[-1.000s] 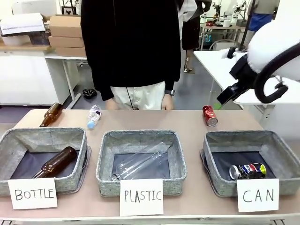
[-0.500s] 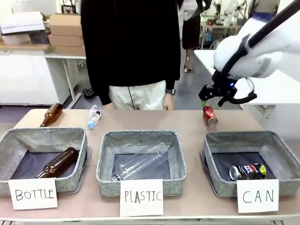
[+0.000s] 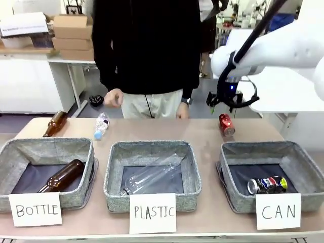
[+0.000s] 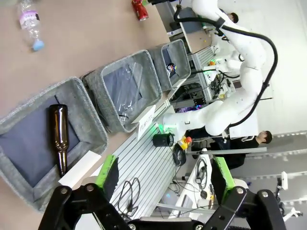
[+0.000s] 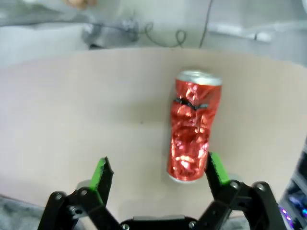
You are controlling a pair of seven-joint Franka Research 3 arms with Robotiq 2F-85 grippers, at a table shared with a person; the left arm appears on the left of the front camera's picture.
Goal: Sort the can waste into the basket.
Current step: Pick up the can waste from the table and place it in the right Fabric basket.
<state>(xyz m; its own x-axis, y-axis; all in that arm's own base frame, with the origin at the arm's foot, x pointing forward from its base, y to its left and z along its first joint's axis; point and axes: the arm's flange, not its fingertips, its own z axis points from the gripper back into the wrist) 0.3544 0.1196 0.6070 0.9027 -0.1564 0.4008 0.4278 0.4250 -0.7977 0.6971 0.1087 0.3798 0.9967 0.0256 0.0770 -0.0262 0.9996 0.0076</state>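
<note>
A crushed red can [image 3: 226, 124] lies on the table behind the CAN basket [image 3: 271, 148]; in the right wrist view the red can [image 5: 192, 127] lies lengthwise just ahead of my fingers. My right gripper [image 3: 221, 103] hangs open above it, and in its own view the right gripper [image 5: 158, 173] holds nothing. The silver printed can [image 3: 267, 185] rests inside the CAN basket. My left gripper [image 4: 164, 175] is open and empty, high off to the side, out of the front view. From there the CAN basket [image 4: 178, 48] and red can [image 4: 139, 8] show far off.
The PLASTIC basket [image 3: 152, 148] holds a clear bottle [image 3: 152, 174]. The BOTTLE basket [image 3: 45, 147] holds a brown bottle [image 3: 61, 175]. Another brown bottle [image 3: 54, 123] and a small plastic bottle [image 3: 101, 126] lie at the back left. A person [image 3: 144, 50] stands at the far edge.
My right arm has swung left and its gripper now hangs over the red can. The person's hand at the left has come up. The cans have not moved.
</note>
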